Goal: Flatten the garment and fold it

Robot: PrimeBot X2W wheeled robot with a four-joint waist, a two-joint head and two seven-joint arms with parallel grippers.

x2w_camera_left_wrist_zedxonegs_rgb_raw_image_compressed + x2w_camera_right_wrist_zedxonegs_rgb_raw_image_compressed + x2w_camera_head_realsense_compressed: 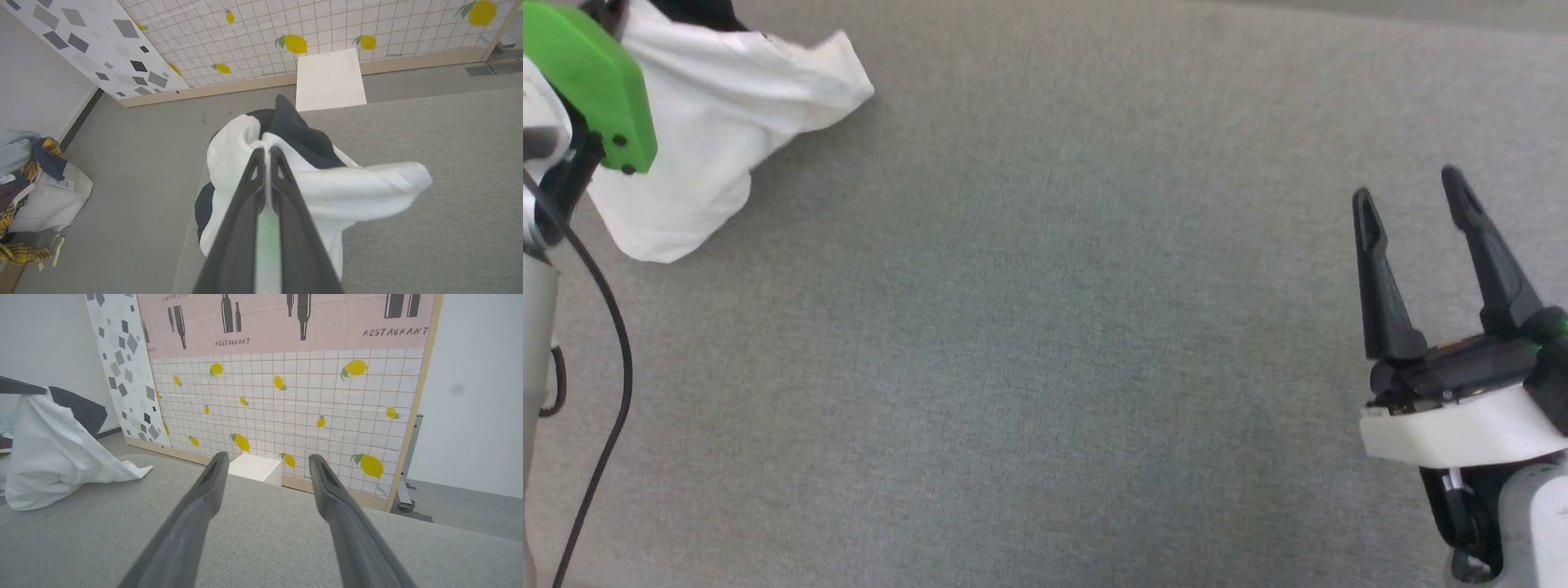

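Soft, thin white-and-black cloth garment (327, 192), bunched, pinched by a white fold between the clenched jaws of the left gripper (266, 150). Black section just beyond the jaw tips; white folds draped below them onto the flat grey fabric-covered surface (1045, 327). Rigid white box (329, 79) farther beyond those tips. Right gripper (1409, 186) well apart from the cloth, jaws spread wide, grasping nothing, above the grey surface.
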